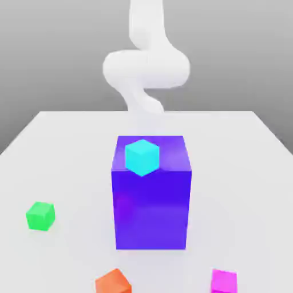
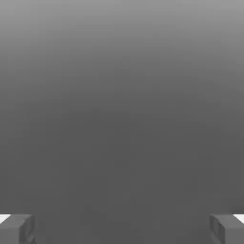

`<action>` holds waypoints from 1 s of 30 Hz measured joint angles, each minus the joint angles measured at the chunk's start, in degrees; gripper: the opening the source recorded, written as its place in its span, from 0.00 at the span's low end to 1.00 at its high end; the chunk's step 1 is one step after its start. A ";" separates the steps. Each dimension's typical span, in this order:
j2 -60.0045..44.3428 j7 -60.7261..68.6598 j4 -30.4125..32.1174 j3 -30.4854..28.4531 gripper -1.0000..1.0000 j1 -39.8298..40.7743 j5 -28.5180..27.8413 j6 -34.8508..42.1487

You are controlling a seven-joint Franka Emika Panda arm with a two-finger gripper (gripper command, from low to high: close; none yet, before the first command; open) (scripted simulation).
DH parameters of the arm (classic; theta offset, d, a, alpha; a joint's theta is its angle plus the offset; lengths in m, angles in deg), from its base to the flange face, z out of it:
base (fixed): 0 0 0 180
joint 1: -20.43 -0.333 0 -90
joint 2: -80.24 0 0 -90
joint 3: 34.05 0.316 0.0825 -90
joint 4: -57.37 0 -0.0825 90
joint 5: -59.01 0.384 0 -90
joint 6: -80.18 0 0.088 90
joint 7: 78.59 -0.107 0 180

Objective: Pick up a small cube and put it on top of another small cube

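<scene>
Plainly, we have empty fingers: the gripper point(image 2: 122, 229) is spread wide, with nothing between its tips. The pink cube point(image 1: 224, 282) sits on the table point(image 1: 257, 171), near the exterior view's lower edge and toward its right, well apart from the orange cube point(image 1: 113, 282). The green cube point(image 1: 40, 216) is over on the exterior view's left.

Our main worry is the block point(image 1: 151, 212), which stands between the arm point(image 1: 146, 68) and the pink cube. If we swing across too low, the hand could clip it and knock down the cyan cube point(image 1: 142, 157), which appears at its top front edge (whether it overhangs, we can't tell). We would want height first, then the reach.

The sentence doesn't name which small cube goes on which, so we could also pick the wrong base. The orange one looks turned relative to the pink; setting one down without matching that angle, or letting go off-centre, could leave a poor seat and a topple.
</scene>
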 joint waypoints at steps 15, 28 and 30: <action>-31.77 36.75 -0.05 -7.25 0.50 -15.68 12.56 -8.06; -56.27 57.52 0.68 -4.92 0.50 -20.09 8.01 -17.18; -59.62 58.98 0.77 -5.26 0.50 -20.96 5.29 -18.90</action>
